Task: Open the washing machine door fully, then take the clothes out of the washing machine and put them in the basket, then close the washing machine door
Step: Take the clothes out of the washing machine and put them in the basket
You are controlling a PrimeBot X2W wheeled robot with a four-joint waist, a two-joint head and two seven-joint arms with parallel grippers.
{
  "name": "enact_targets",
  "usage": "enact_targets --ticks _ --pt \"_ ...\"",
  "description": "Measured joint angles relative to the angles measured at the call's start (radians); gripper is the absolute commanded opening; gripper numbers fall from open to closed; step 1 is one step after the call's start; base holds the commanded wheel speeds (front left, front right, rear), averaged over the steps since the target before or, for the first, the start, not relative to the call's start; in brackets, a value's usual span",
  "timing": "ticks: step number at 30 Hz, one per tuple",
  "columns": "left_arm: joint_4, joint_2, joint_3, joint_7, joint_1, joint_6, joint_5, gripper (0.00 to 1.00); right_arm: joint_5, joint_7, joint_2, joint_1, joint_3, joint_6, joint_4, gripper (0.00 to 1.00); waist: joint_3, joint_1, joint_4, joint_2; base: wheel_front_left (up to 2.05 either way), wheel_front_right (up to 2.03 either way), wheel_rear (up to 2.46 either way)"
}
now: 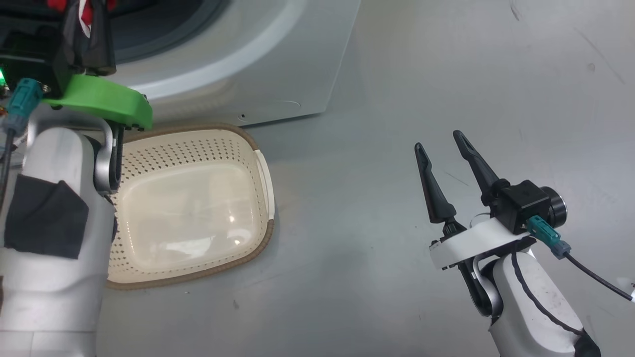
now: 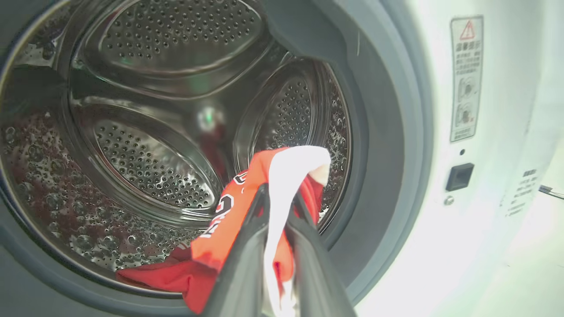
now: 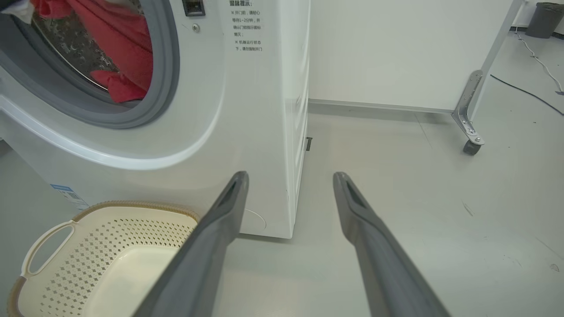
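Red clothes (image 2: 220, 246) sit pinched in the left hand (image 2: 280, 193) at the washing machine (image 3: 246, 110)'s mouth, the basket (image 1: 198, 144) parked just below to catch them, right hand (image 1: 438, 139) hanging wide and empty.

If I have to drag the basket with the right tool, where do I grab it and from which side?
Probably the side handle of the basket that faces the right tool. It is a thin raised band at the rim, so the open tool could straddle it from above. Come in from the robot's right; the left arm overhangs the other side.
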Motion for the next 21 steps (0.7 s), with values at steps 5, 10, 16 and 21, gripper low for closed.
enact_targets --ticks 5,10,16,21 --pt "-0.049 -0.003 0.002 -0.002 0.047 0.014 0.0 0.0 -0.003 0.0 0.0 0.025 -0.011 0.003 0.009 1.0 -0.047 0.0 0.019 0.0 0.0 0.0 0.0" --pt "-0.138 -0.006 0.015 -0.006 0.094 0.029 0.001 0.0 -0.01 0.0 0.0 0.056 -0.015 0.009 0.021 1.0 -0.108 0.0 0.038 0.0 0.0 0.0 0.0" --pt "-0.296 -0.007 0.044 -0.007 0.117 0.039 0.016 0.0 -0.01 0.0 0.0 0.087 -0.017 0.018 0.027 1.0 -0.177 0.0 0.055 0.0 0.0 0.0 0.0" --pt "-0.383 -0.009 0.047 -0.008 0.172 0.047 0.03 0.0 -0.01 0.0 0.0 0.112 -0.018 0.018 0.027 1.0 -0.227 0.0 0.063 0.0 0.0 0.0 0.0"
